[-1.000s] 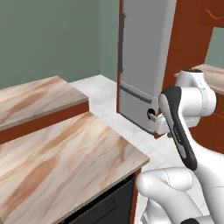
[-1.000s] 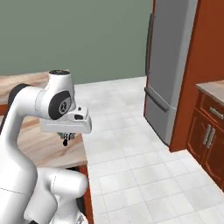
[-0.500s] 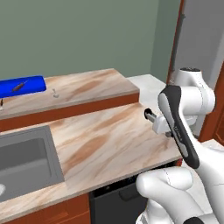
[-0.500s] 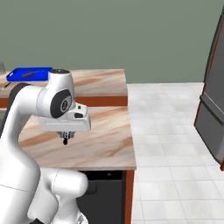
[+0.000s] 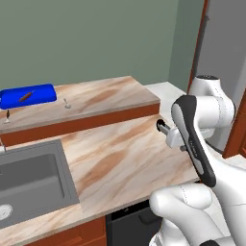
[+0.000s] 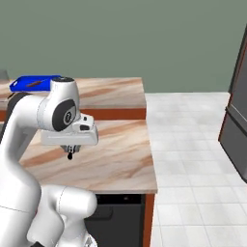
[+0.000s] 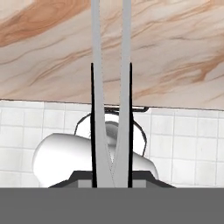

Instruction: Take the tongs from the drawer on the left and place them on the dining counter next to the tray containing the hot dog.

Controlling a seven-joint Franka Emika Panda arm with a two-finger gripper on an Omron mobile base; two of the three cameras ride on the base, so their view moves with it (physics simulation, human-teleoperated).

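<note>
Tray [image 5: 29, 96]: bright blue, on the dining counter [image 5: 96, 98]; a hot dog [image 5: 26, 95] lay in it.
Tongs [image 7: 111, 87]: clamped in the gripper [image 7: 111, 175], arms pointing away, well apart from the tray.
Sink [image 5: 29, 185]: near side of the tray.

The dining counter [image 5: 103, 96] of beige stone with brown veins is running along the back, and the bright blue tray [image 5: 28, 96] is lying on it toward its left end, with something thin and brown lying on the tray, too small to tell what. Just to the right of the tray a small grey item [image 5: 67, 104] is standing on the same top, and another small one [image 5: 7, 117] is standing in front of the tray's left end. In front of the dining counter and lower, a counter [image 5: 122, 158] of like stone is carrying a grey sink [image 5: 33, 180] set into it, to the front of the tray.
</note>
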